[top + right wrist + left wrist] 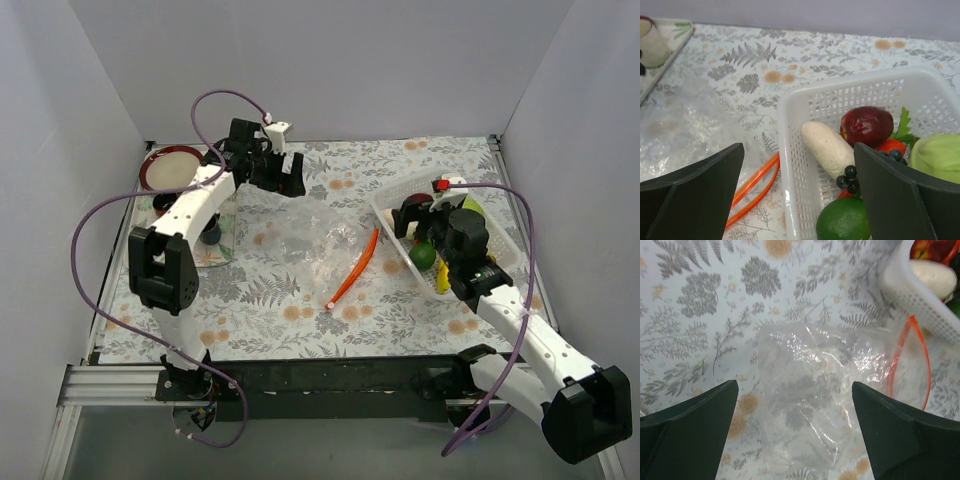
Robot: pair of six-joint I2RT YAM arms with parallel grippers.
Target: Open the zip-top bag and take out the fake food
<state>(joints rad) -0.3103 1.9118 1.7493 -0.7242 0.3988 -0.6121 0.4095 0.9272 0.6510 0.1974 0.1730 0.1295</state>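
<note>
The clear zip-top bag (310, 245) lies flat and empty on the mat, its orange-red zip strip (353, 268) open toward the basket. It also shows in the left wrist view (810, 400) and the right wrist view (685, 125). My left gripper (283, 178) is open above the bag's far end, holding nothing. My right gripper (428, 222) is open above the white basket (790, 165). The fake food lies in the basket: red apple (867, 125), white piece (826, 146), green round one (842, 220), dark grapes (849, 176), pale green cabbage (937, 157).
A red-rimmed plate (170, 167) sits at the far left on a tray (667, 45), with a cup (212, 240) in front of it. White walls enclose the table on three sides.
</note>
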